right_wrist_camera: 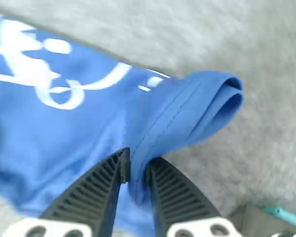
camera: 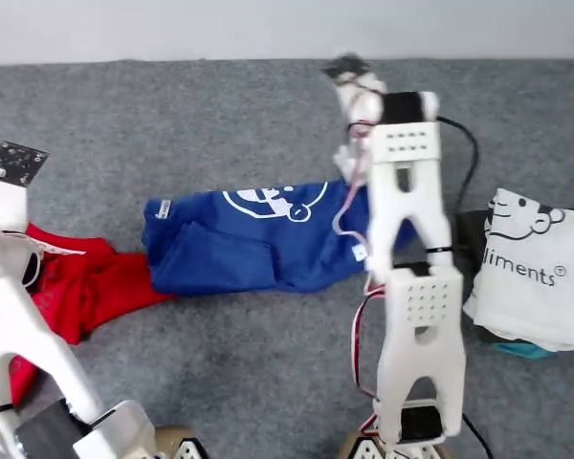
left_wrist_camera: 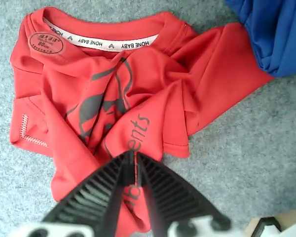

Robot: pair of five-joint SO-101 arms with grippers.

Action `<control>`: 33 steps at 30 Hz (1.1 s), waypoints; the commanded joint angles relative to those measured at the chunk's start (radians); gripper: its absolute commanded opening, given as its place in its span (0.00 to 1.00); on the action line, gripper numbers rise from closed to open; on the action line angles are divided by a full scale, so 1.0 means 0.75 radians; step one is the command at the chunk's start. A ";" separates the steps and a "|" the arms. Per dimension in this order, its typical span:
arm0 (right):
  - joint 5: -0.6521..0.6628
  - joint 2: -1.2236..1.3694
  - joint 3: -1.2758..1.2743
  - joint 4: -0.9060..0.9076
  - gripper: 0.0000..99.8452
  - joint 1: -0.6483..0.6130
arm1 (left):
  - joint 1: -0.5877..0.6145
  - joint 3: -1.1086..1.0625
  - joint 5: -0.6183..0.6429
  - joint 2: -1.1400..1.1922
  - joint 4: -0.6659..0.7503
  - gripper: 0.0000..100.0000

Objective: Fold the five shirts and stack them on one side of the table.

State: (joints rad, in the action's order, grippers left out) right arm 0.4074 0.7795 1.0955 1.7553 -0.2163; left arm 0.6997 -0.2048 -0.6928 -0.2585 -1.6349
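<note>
The blue shirt (camera: pixel 258 239) lies in the middle of the high view, bunched up and partly folded over. It has a white drawing (camera: pixel 273 201) near its top edge and a small white tag (camera: pixel 163 208) at its left corner. The right gripper (right_wrist_camera: pixel 137 165) has pinched a fold of the blue cloth near a rolled hem, and its two black ribbed fingers (right_wrist_camera: pixel 96 190) are squeezed onto it. The right arm (camera: pixel 411 287) reaches up from the bottom of the high view and crosses the right end of the blue shirt. The red shirt (camera: pixel 77 287) lies crumpled at the lower left, and its edge touches the blue shirt. The left gripper (left_wrist_camera: pixel 133 160) has its fingers pressed together above the red cloth. The left arm (camera: pixel 19 325) stands over this shirt. Inside the red collar there is a white strip (left_wrist_camera: pixel 108 42) with small letters and a round sticker (left_wrist_camera: pixel 45 43) beside it. A dark grey drawing with letters (left_wrist_camera: pixel 103 106) is on the front, all wrinkled. At the right edge of the high view a folded white shirt (camera: pixel 540 277) lies on top of a small pile, with a bit of teal cloth (camera: pixel 526 350) peeking out below. It has a black cartoon face (camera: pixel 521 218) and grey letters. All of this lies on a fuzzy grey table cover (camera: pixel 220 124). A plain white wall (camera: pixel 172 29) runs along the top.
</note>
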 commanded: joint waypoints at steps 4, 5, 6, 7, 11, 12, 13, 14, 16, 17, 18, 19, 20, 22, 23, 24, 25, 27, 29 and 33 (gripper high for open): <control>0.014 -0.292 -0.035 0.052 0.01 -0.314 | -0.008 0.013 -0.004 -0.055 -0.010 0.02; 0.014 -0.300 -0.035 0.050 0.01 -0.361 | -0.008 0.013 -0.004 -0.055 -0.008 0.02; 0.014 -0.304 -0.033 0.050 0.01 -0.408 | -0.008 0.013 -0.004 -0.055 -0.006 0.02; 0.014 -0.300 -0.033 0.048 0.01 -0.453 | -0.008 0.013 -0.004 -0.055 -0.006 0.02; 0.014 -0.234 -0.033 -0.032 0.01 -0.588 | -0.008 0.009 -0.004 -0.047 -0.004 0.02; 0.014 -0.212 -0.033 -0.060 0.01 -0.611 | -0.008 0.007 -0.004 -0.053 -0.004 0.02; 0.014 -0.187 -0.033 -0.089 0.01 -0.629 | -0.008 0.007 -0.004 -0.055 -0.004 0.02; 0.014 -0.161 -0.033 -0.114 0.01 -0.647 | -0.008 0.007 -0.004 -0.055 -0.004 0.02; 0.014 -0.107 -0.033 -0.150 0.01 -0.678 | -0.006 0.007 -0.004 -0.055 -0.004 0.02; 0.014 -0.085 -0.033 -0.163 0.01 -0.693 | -0.006 0.007 -0.004 -0.055 -0.004 0.02; 0.014 -0.064 -0.033 -0.171 0.01 -0.707 | -0.006 0.007 -0.004 -0.055 -0.004 0.02; 0.014 -0.050 -0.033 -0.179 0.01 -0.723 | -0.006 0.007 -0.004 -0.055 -0.004 0.02; 0.014 -0.036 -0.033 -0.183 0.01 -0.738 | -0.006 0.007 -0.004 -0.055 -0.002 0.02; 0.014 -0.011 -0.033 -0.212 0.01 -0.762 | -0.004 0.007 -0.004 -0.055 0.012 0.02; 0.014 -0.003 -0.033 -0.228 0.02 -0.770 | -0.004 0.007 -0.004 -0.055 0.014 0.02; 0.014 0.003 -0.033 -0.251 0.05 -0.778 | -0.004 0.007 -0.004 -0.055 0.014 0.02; 0.014 0.007 -0.033 -0.273 0.09 -0.783 | -0.006 0.007 -0.004 -0.055 0.014 0.02; 0.008 0.007 -0.033 -0.330 0.19 -0.801 | -0.006 0.007 -0.004 -0.053 0.014 0.02; 0.008 -0.003 -0.033 -0.394 0.23 -0.821 | -0.006 0.007 -0.004 -0.051 0.014 0.02; 0.012 0.001 0.039 -0.386 0.21 -0.825 | -0.006 0.007 -0.004 -0.047 0.014 0.02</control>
State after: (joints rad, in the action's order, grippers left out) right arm 0.4135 0.7979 1.0618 1.4668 -0.8316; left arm 0.6997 -0.2048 -0.6928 -0.2585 -1.6349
